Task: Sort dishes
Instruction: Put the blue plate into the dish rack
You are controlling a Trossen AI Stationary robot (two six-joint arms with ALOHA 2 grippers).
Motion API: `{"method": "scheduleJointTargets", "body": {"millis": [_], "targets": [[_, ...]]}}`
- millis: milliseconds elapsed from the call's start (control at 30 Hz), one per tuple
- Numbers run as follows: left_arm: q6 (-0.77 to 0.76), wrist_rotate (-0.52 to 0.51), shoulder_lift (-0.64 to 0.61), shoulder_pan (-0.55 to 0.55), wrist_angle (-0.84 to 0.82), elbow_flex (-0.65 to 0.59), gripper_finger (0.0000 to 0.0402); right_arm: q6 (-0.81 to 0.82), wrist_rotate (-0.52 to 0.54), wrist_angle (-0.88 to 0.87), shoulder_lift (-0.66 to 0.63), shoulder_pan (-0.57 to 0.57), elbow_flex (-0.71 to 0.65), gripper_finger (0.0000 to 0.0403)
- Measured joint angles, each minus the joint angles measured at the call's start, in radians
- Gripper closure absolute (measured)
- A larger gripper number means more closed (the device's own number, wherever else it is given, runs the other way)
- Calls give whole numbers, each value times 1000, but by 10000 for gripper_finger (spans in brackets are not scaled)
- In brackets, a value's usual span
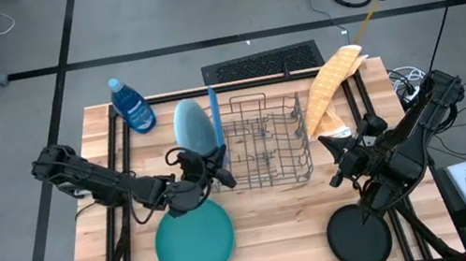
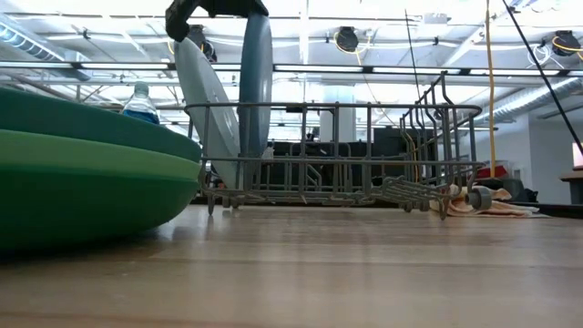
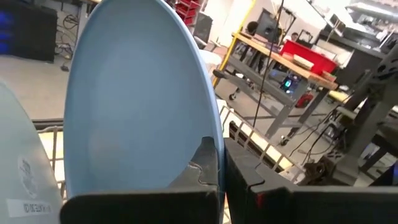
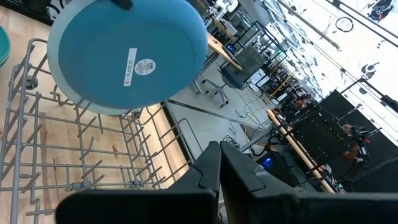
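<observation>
A blue plate [image 1: 216, 119] stands on edge at the left end of the grey wire rack [image 1: 268, 143], with my left gripper [image 1: 218, 164] shut on it. Beside it, on its left, a light blue plate [image 1: 189, 123] leans on edge at the same end [image 2: 202, 91]. Teal and green plates [image 1: 194, 239] lie stacked near the front edge. A black plate [image 1: 358, 236] lies at the front right. My right gripper [image 1: 336, 168] hovers shut and empty to the right of the rack, pointing at it [image 4: 219, 163]. My left gripper pinches the blue plate's rim [image 3: 211, 146] between its two fingers, on the plate's upper near side. The fingers come about level from the table's near left. The plate stands upright, its lower edge [image 2: 250, 182] down inside the rack; whether it rests there I cannot tell.
A blue soap bottle [image 1: 131, 105] stands at the far left. A yellow cloth [image 1: 332, 85] lies beside the rack's far right, and a black grid [image 1: 262, 64] lies at the far edge. Bare wood shows between the stacked plates and the black plate.
</observation>
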Motion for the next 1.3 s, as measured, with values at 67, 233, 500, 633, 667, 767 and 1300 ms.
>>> {"method": "scheduleJointTargets", "body": {"millis": [67,233,500,633,667,767,1300], "targets": [[-2,6,1,4,-6,0,401,0,0,0,0,0,0,403],[-76,13,1,13,-58,0,401,0,0,0,0,0,0,403],[-206,12,1,19,-108,-34,386,0,0,1,0,0,0,403],[-210,11,1,19,-105,-36,372,0,0,1,0,0,0,403],[-210,11,1,19,-100,-36,368,0,-1,1,0,0,0,403],[-209,11,1,18,-76,-36,348,-4,-1,1,0,0,0,403],[19,5,-6,-3,122,-37,233,-4,-6,2,0,0,0,403]]}}
